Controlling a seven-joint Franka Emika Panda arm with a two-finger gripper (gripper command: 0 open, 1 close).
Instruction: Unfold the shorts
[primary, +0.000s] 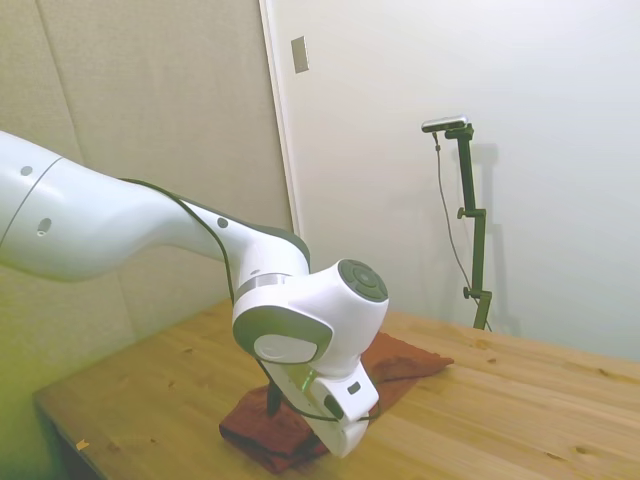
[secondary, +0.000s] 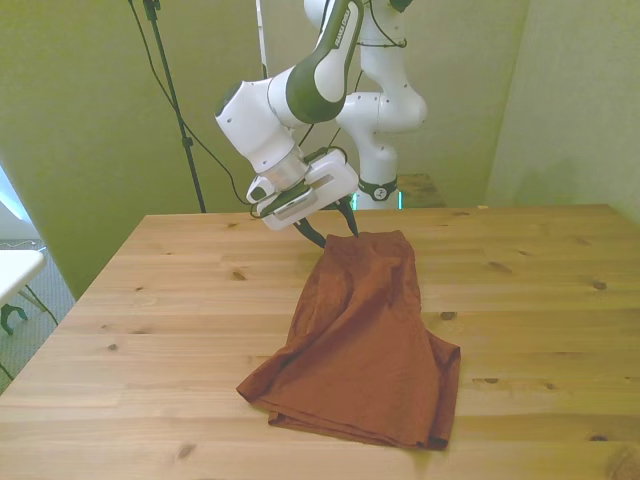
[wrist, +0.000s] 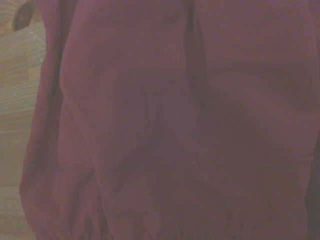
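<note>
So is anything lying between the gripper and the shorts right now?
Nothing. In the front view the gripper sits right at the far edge of the shorts, with no gap visible between them; whether the fingers are pinching the fabric isn't clear.

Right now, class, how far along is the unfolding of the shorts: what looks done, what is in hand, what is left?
Done: the shorts lie stretched lengthwise on the table. In hand: the gripper is at their far edge; whether it pinches cloth cannot be told. Left: the near end is spread wide, but with a layer doubled over along the hem, so they are not yet flat.
</note>
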